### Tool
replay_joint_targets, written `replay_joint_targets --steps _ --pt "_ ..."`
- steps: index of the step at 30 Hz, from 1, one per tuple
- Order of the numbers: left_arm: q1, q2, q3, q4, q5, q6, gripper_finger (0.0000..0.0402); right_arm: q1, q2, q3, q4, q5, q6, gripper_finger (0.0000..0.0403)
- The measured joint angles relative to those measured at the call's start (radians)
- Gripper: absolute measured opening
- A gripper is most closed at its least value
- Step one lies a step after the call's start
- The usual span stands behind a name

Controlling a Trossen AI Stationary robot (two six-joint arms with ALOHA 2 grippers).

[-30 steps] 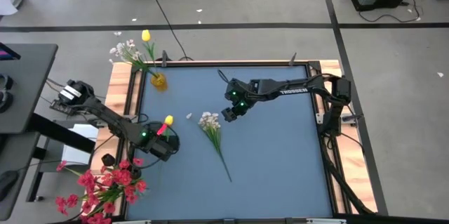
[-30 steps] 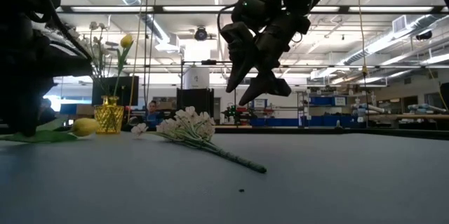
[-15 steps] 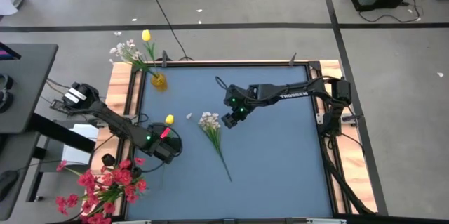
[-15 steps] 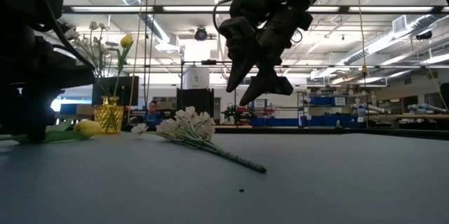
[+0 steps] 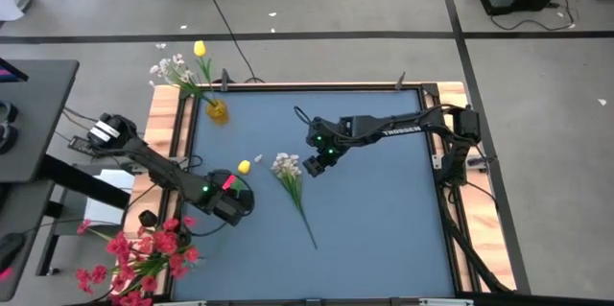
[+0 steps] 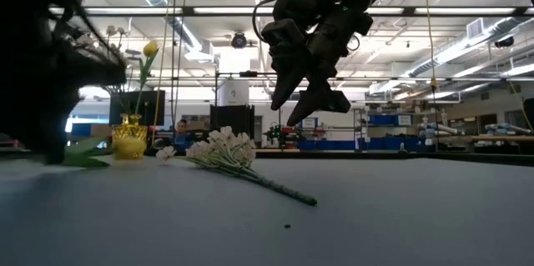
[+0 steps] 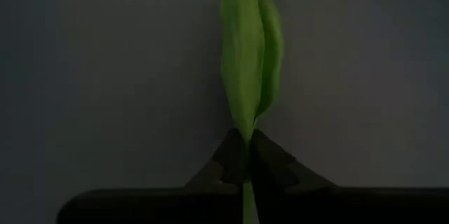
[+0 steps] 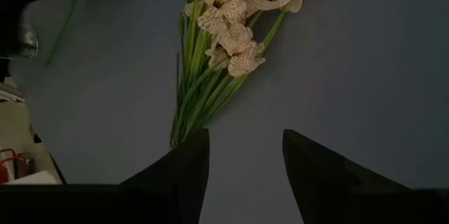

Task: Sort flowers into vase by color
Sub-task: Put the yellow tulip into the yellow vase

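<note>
**Left gripper pinches yellow flower stem; right hovers over white sprig**

Near the tabletop's [image 5: 384, 210] left edge, the left gripper [image 7: 244, 159] has its fingers pressed together on the green stem of a yellow flower [image 5: 244, 166]; the bud points toward the middle of the tabletop, close to the white sprig [image 5: 289, 176]. That sprig lies flat around the centre, blossoms toward the far edge, stem trailing toward the near edge. The right gripper [image 8: 244, 155] hangs above it with fingers half open and nothing between them. A yellow vase [image 5: 217, 110] at the far left corner holds a yellow bud and white blossoms. Red flowers [image 5: 144, 253] are bunched just off the near left corner.
</note>
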Motion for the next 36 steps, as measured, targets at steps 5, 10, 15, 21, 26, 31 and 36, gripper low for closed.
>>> replay_joint_targets --steps 5,10,15,21,26,31,36 --pt "0.014 -0.079 0.039 -0.025 -0.134 0.088 0.0014 0.000 0.000 0.000 -0.004 -0.006 0.006 0.0190" --pt "0.076 -0.204 0.041 -0.058 -0.257 0.240 0.0014 0.000 0.000 0.000 -0.004 -0.004 0.014 0.0190" --pt "0.185 -0.327 0.041 -0.048 -0.378 0.477 0.0013 0.000 0.000 0.000 -0.004 -0.008 0.026 0.0190" --pt "0.371 -0.444 0.041 0.105 -0.470 0.858 0.0013 0.000 0.000 0.000 0.000 -0.020 0.034 0.0190" --pt "0.583 -0.499 0.041 0.396 -0.416 1.310 0.0013 -0.010 0.000 0.000 0.003 -0.014 0.030 0.0190" --pt "0.813 -0.528 0.030 0.602 -0.253 1.554 0.0013 -0.021 0.000 0.000 0.025 0.046 -0.029 0.0190" --pt "0.969 -0.581 -0.088 0.779 -0.085 1.622 0.0013 -0.027 0.000 0.000 0.030 0.094 -0.094 0.0190"
